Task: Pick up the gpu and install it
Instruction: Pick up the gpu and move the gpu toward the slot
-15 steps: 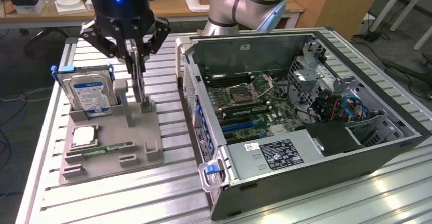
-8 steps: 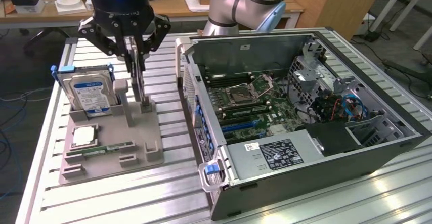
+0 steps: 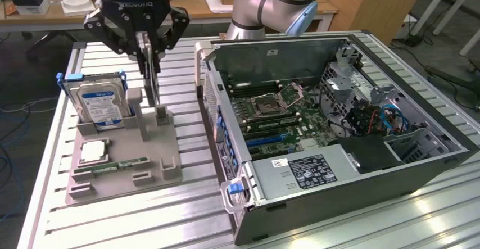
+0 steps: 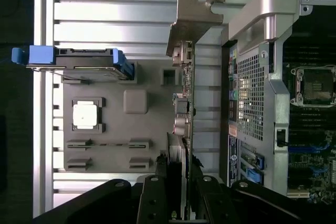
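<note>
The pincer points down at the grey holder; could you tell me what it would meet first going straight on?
The grey holder, below the gpu already held in the pincer, comes first.

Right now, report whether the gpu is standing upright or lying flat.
Upright: the gpu hangs on its edge above the gray holder, beside the hard drive, with the gripper at its top.

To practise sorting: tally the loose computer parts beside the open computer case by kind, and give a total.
Hard drive: 1
Processor chip: 1
Memory stick: 1
Graphics card, in the gripper: 1
Total: 4
</note>
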